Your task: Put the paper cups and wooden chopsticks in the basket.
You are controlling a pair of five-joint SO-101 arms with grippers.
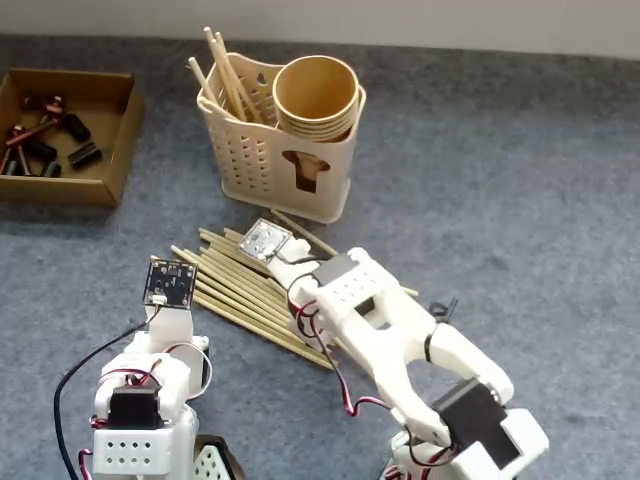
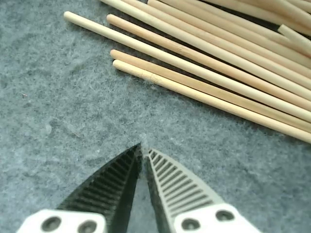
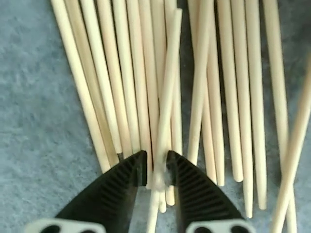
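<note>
We see tan paper cups (image 1: 316, 97) stacked upright inside the cream perforated basket (image 1: 270, 165), a few wooden chopsticks (image 1: 225, 75) leaning beside them. Many loose chopsticks (image 1: 245, 290) lie fanned flat just in front of the basket.

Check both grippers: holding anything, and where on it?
Right gripper is closing on one chopstick near its middle. Left gripper shut, empty.

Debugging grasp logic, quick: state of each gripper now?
Left gripper: closed, empty.
Right gripper: closing on one chopstick.
</note>
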